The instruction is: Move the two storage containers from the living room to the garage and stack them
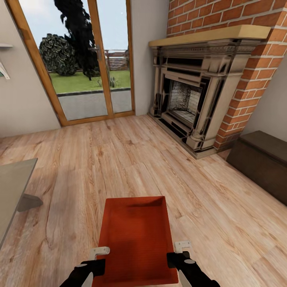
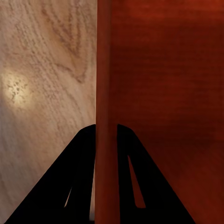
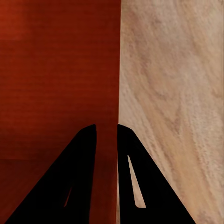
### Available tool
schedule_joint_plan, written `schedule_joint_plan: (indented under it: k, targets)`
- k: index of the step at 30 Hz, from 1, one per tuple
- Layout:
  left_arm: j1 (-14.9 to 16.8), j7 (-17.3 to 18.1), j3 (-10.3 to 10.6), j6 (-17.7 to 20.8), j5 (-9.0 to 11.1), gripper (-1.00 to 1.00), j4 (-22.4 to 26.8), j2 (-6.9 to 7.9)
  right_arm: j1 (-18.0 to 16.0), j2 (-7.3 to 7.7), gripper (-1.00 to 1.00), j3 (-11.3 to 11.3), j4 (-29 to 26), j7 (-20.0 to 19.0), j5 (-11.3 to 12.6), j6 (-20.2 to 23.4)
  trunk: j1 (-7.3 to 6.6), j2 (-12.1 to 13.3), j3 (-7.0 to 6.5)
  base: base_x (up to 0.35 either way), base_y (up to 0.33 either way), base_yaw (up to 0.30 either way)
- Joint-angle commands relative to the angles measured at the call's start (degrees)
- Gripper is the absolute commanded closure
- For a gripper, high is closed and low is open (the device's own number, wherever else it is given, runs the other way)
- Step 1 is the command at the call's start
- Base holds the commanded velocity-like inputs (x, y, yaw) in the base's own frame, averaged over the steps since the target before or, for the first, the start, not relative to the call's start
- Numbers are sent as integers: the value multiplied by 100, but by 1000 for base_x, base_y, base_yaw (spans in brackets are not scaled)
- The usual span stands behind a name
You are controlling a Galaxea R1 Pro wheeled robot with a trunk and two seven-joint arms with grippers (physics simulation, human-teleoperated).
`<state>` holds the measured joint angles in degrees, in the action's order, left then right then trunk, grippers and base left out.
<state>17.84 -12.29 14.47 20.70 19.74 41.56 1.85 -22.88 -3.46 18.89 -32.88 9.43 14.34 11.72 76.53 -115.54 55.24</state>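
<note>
Both grippers — left gripper (image 2: pixel 106 135), right gripper (image 3: pixel 106 135) — pinch the storage container's (image 1: pixel 137 235) thin side walls; uneven arm motion could slip it free.

Home living room, brick fireplace (image 1: pixel 187 99), wood plank floor (image 1: pixel 131 159), garden doors (image 1: pixel 85 59)

One orange-red storage container (image 1: pixel 137 239) sits near. Two grippers grip it: the left gripper (image 1: pixel 99 255) and the right gripper (image 1: pixel 179 250). One brick fireplace (image 1: pixel 199 87) stands far right, one dark bench (image 1: pixel 261 163) right, one glass door (image 1: pixel 79 59) far left, one grey table (image 1: pixel 12 187) left.
</note>
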Motion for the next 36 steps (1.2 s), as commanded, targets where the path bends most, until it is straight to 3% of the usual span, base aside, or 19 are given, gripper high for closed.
schedule_joint_plan:
  k: [1, 22, 36]
  targets:
    - [0, -74, 56, 22, 100, 100, 1, 9, -6, 3, 100, 45, -34, 23, 77, 13, -1, -2, 5, 0, 0, 0]
    - [0, -76, 56, 22, 100, 100, 1, 8, -6, 3, 100, 39, -69, 23, 78, 15, -1, -2, 2, 0, 0, 0]
    - [0, -81, 56, 22, 100, 100, 1, 11, -6, 3, 100, 38, -69, 31, 76, 15, -1, -2, -105, 0, 0, 0]
